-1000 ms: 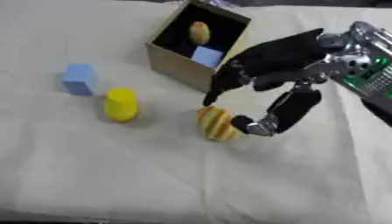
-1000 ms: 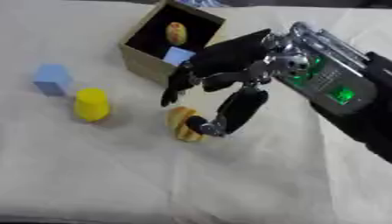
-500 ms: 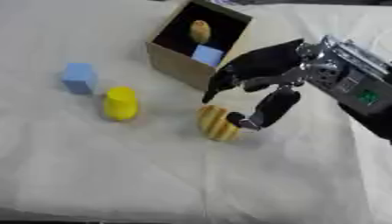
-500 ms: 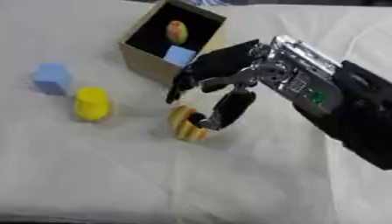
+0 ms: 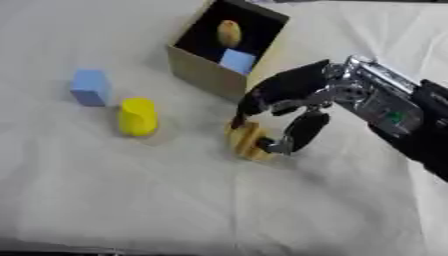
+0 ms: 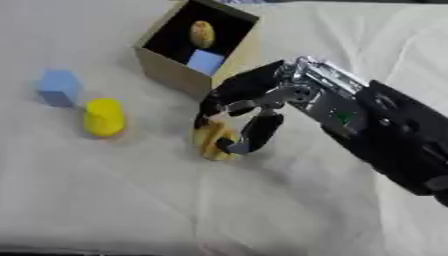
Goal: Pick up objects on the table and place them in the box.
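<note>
Two items already lie in the box (image 5: 203,70), upper centre. Right hand (image 5: 289,100), lowered since a second ago, now curls around the tan ridged object (image 5: 247,142) at mid-frame on the table; lifting comes next.

Wrinkled white cloth-covered table (image 5: 175,200)

Ridged tan object (image 5: 247,141) half hidden behind right hand (image 5: 289,100) fingers (image 5: 302,132), blurred

Box (image 5: 203,75) wall (right beside) robot hand (image 5: 284,95).
</note>
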Robot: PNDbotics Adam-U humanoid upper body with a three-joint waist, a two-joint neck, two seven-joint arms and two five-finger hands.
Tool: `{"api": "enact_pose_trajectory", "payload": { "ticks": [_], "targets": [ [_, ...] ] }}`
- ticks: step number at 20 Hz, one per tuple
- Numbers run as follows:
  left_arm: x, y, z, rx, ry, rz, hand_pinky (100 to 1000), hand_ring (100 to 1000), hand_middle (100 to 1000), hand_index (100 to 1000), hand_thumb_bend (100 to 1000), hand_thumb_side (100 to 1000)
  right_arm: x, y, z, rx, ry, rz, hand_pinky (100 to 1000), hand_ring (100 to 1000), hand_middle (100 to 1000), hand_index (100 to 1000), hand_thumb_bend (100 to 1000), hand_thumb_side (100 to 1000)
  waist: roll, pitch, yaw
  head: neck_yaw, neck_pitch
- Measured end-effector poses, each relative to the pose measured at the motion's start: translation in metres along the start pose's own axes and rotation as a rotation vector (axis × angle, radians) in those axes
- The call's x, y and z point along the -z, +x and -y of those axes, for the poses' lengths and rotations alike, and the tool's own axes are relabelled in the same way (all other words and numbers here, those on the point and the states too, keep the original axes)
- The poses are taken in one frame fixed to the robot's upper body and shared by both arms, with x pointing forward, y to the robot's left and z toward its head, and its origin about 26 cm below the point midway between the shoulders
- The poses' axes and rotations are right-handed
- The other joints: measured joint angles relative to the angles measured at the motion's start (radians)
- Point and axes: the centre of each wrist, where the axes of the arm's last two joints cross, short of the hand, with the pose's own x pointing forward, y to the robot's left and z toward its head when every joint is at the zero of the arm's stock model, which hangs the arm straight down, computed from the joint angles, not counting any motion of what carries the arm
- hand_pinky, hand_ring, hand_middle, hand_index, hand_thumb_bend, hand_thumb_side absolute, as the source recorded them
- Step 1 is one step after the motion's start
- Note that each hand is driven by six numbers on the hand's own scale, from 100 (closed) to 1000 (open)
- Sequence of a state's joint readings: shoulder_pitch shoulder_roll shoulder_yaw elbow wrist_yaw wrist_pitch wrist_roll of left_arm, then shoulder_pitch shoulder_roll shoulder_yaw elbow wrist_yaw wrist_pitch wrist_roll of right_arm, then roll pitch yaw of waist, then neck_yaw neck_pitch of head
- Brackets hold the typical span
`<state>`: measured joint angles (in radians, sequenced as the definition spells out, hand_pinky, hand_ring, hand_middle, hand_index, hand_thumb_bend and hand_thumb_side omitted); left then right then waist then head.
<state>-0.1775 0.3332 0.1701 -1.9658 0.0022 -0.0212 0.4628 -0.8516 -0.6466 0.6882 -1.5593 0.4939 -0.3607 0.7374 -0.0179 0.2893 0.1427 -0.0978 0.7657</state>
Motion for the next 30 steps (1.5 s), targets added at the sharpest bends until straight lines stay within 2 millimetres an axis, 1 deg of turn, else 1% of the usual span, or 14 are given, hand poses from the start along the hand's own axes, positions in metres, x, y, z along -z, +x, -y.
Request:
{"api": "enact_pose_trajectory", "payload": {
  "ticks": [2, 6, 8, 11, 14, 15, 16, 17, 19, 21, 24, 25, 28, 30],
  "targets": [
    [0.000, 0.000, 0.000, -0.002, 0.000, -0.001, 697, 629, 590, 744, 359, 611, 0.004, -0.002, -0.002, -0.007, 0.010, -0.005, 908, 888, 765, 900, 182, 424, 0.000, 0.000, 0.000, -0.001, 0.000],
    [-0.001, 0.000, 0.001, -0.008, 0.001, -0.004, 698, 629, 590, 744, 358, 612, 0.012, -0.009, -0.010, -0.026, 0.022, -0.030, 901, 877, 752, 901, 292, 356, 0.000, 0.000, 0.004, -0.001, 0.000],
    [-0.001, 0.000, 0.001, -0.010, 0.001, -0.004, 697, 629, 591, 744, 358, 613, 0.016, -0.013, -0.014, -0.040, 0.022, -0.039, 895, 866, 731, 890, 316, 324, 0.000, 0.000, 0.006, -0.002, 0.000],
    [-0.001, 0.000, 0.001, -0.013, 0.001, -0.005, 697, 629, 591, 744, 357, 614, 0.021, -0.017, -0.018, -0.057, 0.007, -0.036, 888, 838, 663, 837, 293, 286, 0.000, 0.000, 0.007, -0.002, 0.000],
    [-0.001, 0.000, 0.001, -0.015, 0.000, -0.006, 697, 630, 591, 744, 356, 615, 0.024, -0.020, -0.021, -0.061, -0.017, -0.028, 879, 796, 574, 758, 217, 226, 0.000, 0.001, 0.007, -0.002, 0.000],
    [-0.001, 0.000, 0.001, -0.017, 0.000, -0.006, 697, 630, 591, 744, 356, 615, 0.025, -0.021, -0.022, -0.060, -0.026, -0.026, 875, 786, 562, 745, 174, 232, 0.000, 0.001, 0.007, -0.002, 0.000],
    [-0.001, 0.000, 0.001, -0.018, 0.000, -0.006, 697, 630, 591, 744, 355, 616, 0.025, -0.021, -0.022, -0.058, -0.035, -0.026, 873, 777, 550, 734, 159, 190, 0.000, 0.002, 0.007, -0.002, 0.000],
    [-0.001, 0.000, 0.001, -0.019, -0.001, -0.007, 697, 630, 591, 744, 355, 615, 0.025, -0.021, -0.023, -0.055, -0.045, -0.026, 870, 770, 541, 725, 145, 174, 0.000, 0.002, 0.007, -0.002, 0.000],
    [-0.001, 0.000, 0.001, -0.021, -0.001, -0.007, 697, 631, 591, 744, 355, 615, 0.025, -0.021, -0.024, -0.038, -0.064, -0.025, 861, 747, 509, 688, 141, 101, -0.001, 0.002, 0.007, -0.002, 0.000],
    [-0.001, 0.000, 0.001, -0.021, -0.001, -0.007, 697, 631, 591, 744, 355, 615, 0.024, -0.019, -0.023, -0.026, -0.082, -0.024, 852, 724, 479, 651, 152, 100, -0.002, 0.002, 0.006, -0.002, 0.000],
    [-0.001, 0.000, 0.001, -0.021, -0.001, -0.007, 697, 631, 592, 744, 356, 614, 0.022, -0.017, -0.022, -0.010, -0.107, -0.030, 850, 708, 462, 629, 100, 100, -0.003, 0.002, 0.005, -0.002, 0.000],
    [-0.001, 0.000, 0.001, -0.021, -0.001, -0.007, 697, 631, 592, 744, 357, 613, 0.020, -0.016, -0.021, -0.006, -0.113, -0.032, 850, 707, 460, 627, 100, 100, -0.003, 0.002, 0.005, -0.002, 0.000],
    [-0.001, 0.000, 0.001, -0.022, -0.002, -0.006, 697, 632, 592, 743, 357, 612, 0.012, -0.012, -0.015, 0.003, -0.135, -0.032, 850, 705, 459, 629, 100, 100, -0.003, 0.001, 0.002, -0.002, 0.000],
    [-0.001, 0.000, 0.001, -0.022, -0.002, -0.006, 697, 632, 592, 743, 356, 612, 0.002, -0.007, -0.007, 0.002, -0.160, -0.033, 849, 703, 458, 629, 100, 100, -0.004, 0.000, -0.002, -0.002, 0.000]
  ]
}}
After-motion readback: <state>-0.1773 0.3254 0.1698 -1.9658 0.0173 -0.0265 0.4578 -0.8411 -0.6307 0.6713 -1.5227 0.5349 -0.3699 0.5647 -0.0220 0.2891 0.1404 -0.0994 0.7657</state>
